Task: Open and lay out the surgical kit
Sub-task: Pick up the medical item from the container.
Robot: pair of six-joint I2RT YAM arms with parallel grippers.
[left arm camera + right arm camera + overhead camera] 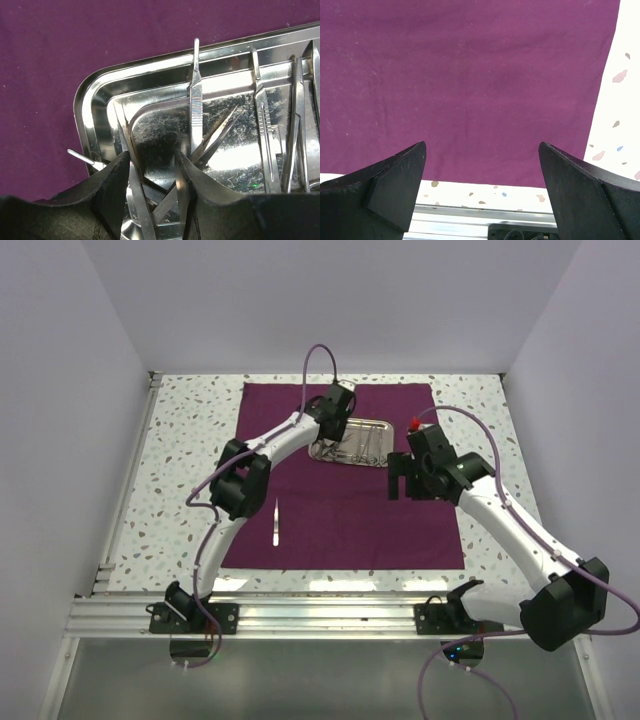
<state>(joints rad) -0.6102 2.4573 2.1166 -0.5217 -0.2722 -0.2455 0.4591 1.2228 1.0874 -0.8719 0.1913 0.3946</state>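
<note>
- Surface: white table (180,440) with dark speckles, enclosed by plain pale walls (60,390) on 3 sides; an aluminium rail (320,615) runs along the near edge.
- The dark purple cloth (340,530) lies unfolded and flat over the middle of the table (faint creases only, seen from the right wrist).
- The steel tray (375,424) sits on the far part of the cloth, with several thin silver instruments (196,105) lying crossed inside it.
- 1 loose silver instrument (276,521) lies on the cloth's near-left part, well apart from the tray.
- The left gripper (152,165) is down in the tray's corner, fingers partway closed with instruments running between them; I cannot tell whether they actually pinch one.
- The right gripper (481,145) hangs over the cloth's right middle part, fingers spread wide, nothing between them.
</note>
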